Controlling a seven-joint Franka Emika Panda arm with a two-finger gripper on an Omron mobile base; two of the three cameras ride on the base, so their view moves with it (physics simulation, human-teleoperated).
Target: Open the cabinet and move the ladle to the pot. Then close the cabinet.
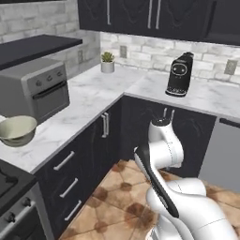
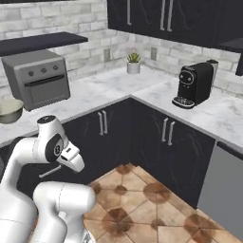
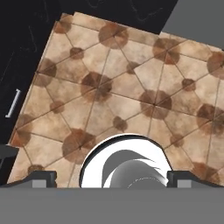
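The cabinet [image 1: 136, 14] [image 2: 147, 14] hangs on the wall above the marble counter, with its black door open and long silver bar handles hanging down. The ladle and the pot are out of view. My arm is folded low in front of the under-counter cabinets. In the hand view my gripper [image 3: 111, 178] points down at the tiled floor [image 3: 131, 87]. Its fingertips [image 3: 43, 177] stand wide apart, open, with nothing between them.
On the counter [image 1: 98, 98] stand a grey toaster oven [image 1: 37, 91] [image 2: 40, 78], a pale olive bowl [image 1: 18, 129] [image 2: 9, 110], a potted plant [image 1: 108, 62] [image 2: 134, 62] and a black coffee machine [image 1: 179, 75] [image 2: 194, 84]. A stove [image 1: 9, 187] lies far left, a grey dishwasher [image 2: 223, 185] right.
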